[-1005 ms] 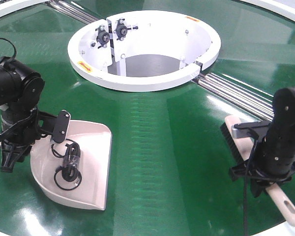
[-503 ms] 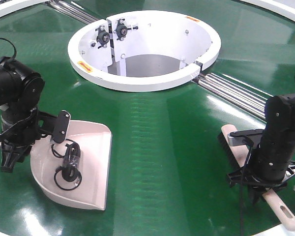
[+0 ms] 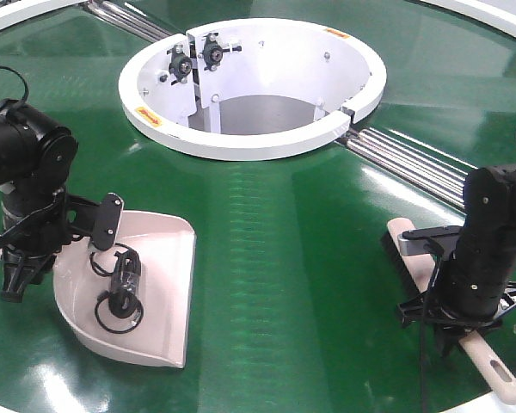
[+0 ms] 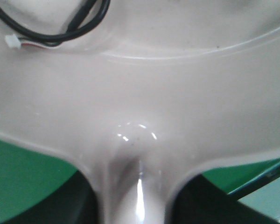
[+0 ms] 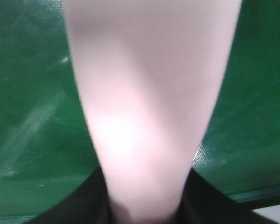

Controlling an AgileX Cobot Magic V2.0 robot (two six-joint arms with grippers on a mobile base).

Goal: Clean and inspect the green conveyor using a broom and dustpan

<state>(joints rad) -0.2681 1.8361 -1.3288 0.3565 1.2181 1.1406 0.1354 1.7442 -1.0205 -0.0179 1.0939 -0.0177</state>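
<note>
The flat pale beige plastic broom (image 3: 492, 366) with dark bristles now lies lower on the glossy dark-green ring-shaped green conveyor (image 3: 284, 258) than a second ago. It has sunk along with the right gripper (image 3: 454, 335), whose jaws press both sides of the handle, so it looks clamped. For the last half second nothing moves, so I judge the broom set down, with sweeping paused or over. Under the left gripper (image 3: 17, 275), apparently clenched on its narrow handle, the pale beige-pink scoop-shaped dustpan (image 3: 168, 258) stays put, a black coiled cable (image 3: 119, 292) inside it.
</note>
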